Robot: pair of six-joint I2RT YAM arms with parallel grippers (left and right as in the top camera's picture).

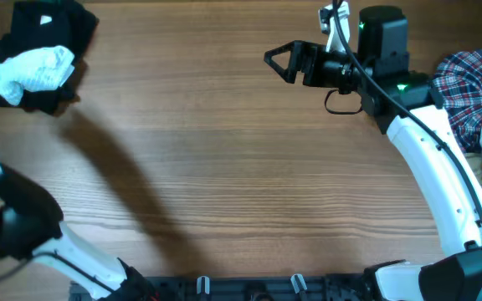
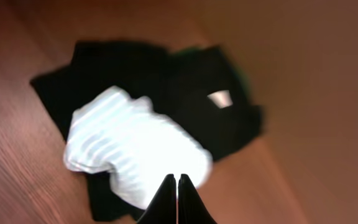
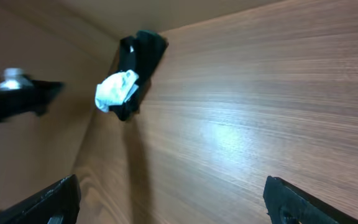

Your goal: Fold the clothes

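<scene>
Biggest thing first: the wooden table (image 1: 224,167) is bare across its whole middle, so nothing is laid out for folding right now. The clothes sit at the two far ends. At the top-left corner there's a heap of black garments (image 1: 57,25), and over at the right edge a red-blue-white plaid shirt (image 1: 471,79) lies bunched up beside the right arm's base. On top of the black heap is the small pale-blue striped piece (image 1: 32,71). It looks rumpled to me, though the wrist shot is blurry.

The left gripper (image 2: 177,186) hangs above that striped piece with its fingers pressed together and nothing between them. The right gripper (image 3: 171,183) is spread wide and empty, up in the air well away from any cloth.

My read is that we're between garments, at the fetch-one-and-flatten-it stage. Whichever piece goes next, it needs dragging to the open middle. For the striped one, the left jaws have to open first, drop onto an edge, and pinch only that layer, not the black stuff underneath.
</scene>
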